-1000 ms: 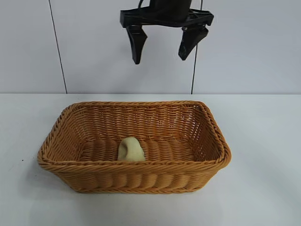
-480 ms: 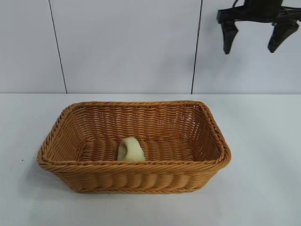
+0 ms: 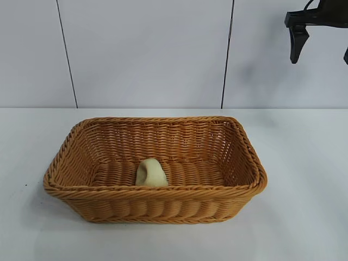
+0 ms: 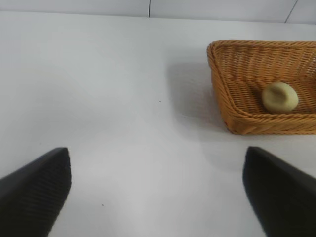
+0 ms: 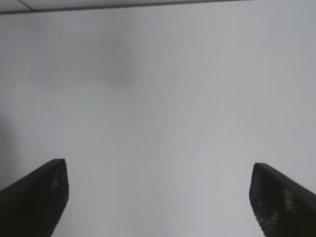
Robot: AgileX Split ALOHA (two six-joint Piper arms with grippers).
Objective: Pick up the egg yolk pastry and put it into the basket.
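The egg yolk pastry point(image 3: 150, 173) lies inside the basket point(image 3: 81, 190), on its woven floor close against the near long wall and a little toward the left half as the exterior view shows it; from there its lower edge is hidden by the braided rim. In the left wrist view the egg yolk pastry point(image 4: 279, 97) shows as a pale rounded lump with a shallow dent on top, resting near the middle of the basket's near long wall. The basket stands on the white desk point(image 3: 304, 206), roughly in the middle, with bare desk on all sides of it. The right gripper point(image 3: 322, 41) is high at the upper right edge of the exterior view, well above the desk and off to the side of the basket; one dark finger points downward there and the other is largely cut off by the edge. In its own wrist view the right gripper point(image 5: 158, 197) has its two fingers spread wide with nothing between them, only bare desk beneath. The left gripper point(image 4: 158, 190) likewise has its fingers wide apart and holds nothing; it hangs over bare desk, with the basket well apart from it.
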